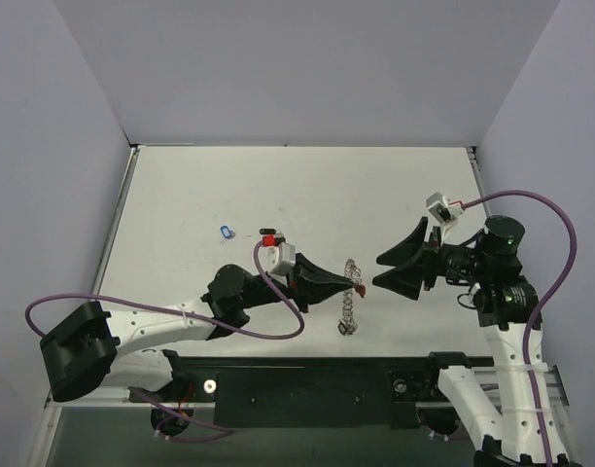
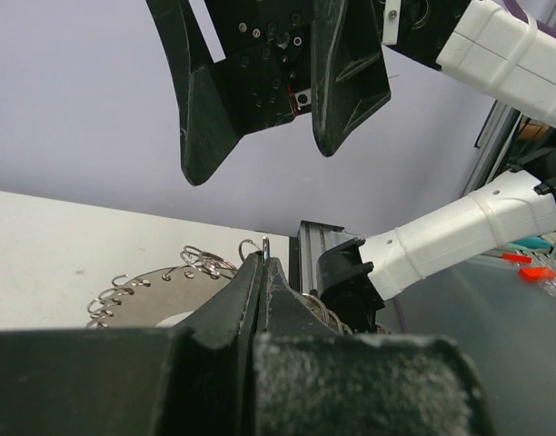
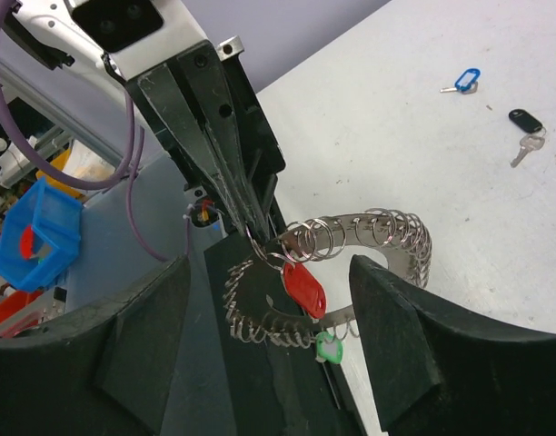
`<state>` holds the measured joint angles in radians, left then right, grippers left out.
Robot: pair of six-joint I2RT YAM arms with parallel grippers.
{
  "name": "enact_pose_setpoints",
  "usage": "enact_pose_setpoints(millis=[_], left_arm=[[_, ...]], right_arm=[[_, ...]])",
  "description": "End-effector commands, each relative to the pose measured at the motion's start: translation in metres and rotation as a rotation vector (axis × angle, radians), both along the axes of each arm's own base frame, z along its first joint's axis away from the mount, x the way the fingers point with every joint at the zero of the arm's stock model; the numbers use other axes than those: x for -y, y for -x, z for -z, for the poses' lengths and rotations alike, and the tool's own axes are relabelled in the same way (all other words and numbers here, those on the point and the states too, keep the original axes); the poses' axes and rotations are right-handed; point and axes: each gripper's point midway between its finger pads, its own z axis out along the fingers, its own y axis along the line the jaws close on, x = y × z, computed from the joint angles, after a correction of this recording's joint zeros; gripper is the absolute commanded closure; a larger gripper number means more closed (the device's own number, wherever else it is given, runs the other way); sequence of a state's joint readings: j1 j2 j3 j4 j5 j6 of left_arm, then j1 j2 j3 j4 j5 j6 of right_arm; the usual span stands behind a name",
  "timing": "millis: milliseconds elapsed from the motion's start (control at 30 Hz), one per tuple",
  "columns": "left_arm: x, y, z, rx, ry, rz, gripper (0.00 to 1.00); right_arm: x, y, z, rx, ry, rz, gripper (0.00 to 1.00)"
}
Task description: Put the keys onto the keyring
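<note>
The keyring (image 3: 392, 232) is a flat silver ring rimmed with wire loops, held up on edge above the table (image 1: 278, 185). My left gripper (image 1: 359, 285) is shut, pinching one of its wire loops (image 2: 265, 243) at the fingertips. A red-tagged key (image 3: 303, 289) and a green-tagged key (image 3: 330, 345) hang from the ring. My right gripper (image 1: 377, 270) is open and faces the ring from the right, a little apart from it, with nothing between its fingers (image 3: 414, 336). A blue-tagged key (image 1: 227, 232) and a black-tagged key (image 3: 525, 121) lie loose on the table.
A small red item (image 1: 270, 239) lies by the left wrist camera. The black mounting rail (image 1: 307, 384) runs along the near edge. Grey walls close the table on three sides. A blue bin (image 3: 37, 236) stands off the table.
</note>
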<state>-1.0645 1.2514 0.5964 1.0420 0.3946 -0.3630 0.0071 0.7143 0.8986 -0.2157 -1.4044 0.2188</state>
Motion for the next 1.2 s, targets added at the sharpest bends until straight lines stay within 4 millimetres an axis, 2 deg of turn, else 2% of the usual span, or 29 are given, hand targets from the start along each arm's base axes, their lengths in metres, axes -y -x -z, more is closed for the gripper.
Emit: enact_pose_setpoints(millis=[0,233,400,767,933,1067,1167], left_arm=[[-0.006,-0.003,-0.048,0.022,0.136,-0.029,1.0],[-0.013,0.0,-0.054,0.001,0.169,-0.043,1.0],[-0.012,0.002,-0.057,-0.011,0.181,-0.043,1.0],[-0.008,0.01,-0.059,-0.009,0.175,-0.01,1.0],[-0.01,0.009,-0.06,-0.01,0.179,-0.017,1.0],[-0.011,0.007,-0.06,-0.012,0.184,-0.032,1.0],[-0.011,0.005,-0.062,-0.013,0.189,-0.039,1.0]], right_arm=[[0.0,0.007,-0.001,0.06,0.037,-0.059,0.35],[-0.011,0.014,0.003,0.033,0.037,-0.137,0.39],[-0.021,0.019,-0.003,0.046,0.045,-0.214,0.48],[-0.028,0.012,-0.008,0.068,0.049,-0.25,0.45],[-0.031,0.019,-0.002,0.048,0.046,-0.275,0.46],[-0.032,0.023,0.0,0.033,0.039,-0.282,0.5],[-0.033,0.024,0.0,0.036,0.036,-0.284,0.57]])
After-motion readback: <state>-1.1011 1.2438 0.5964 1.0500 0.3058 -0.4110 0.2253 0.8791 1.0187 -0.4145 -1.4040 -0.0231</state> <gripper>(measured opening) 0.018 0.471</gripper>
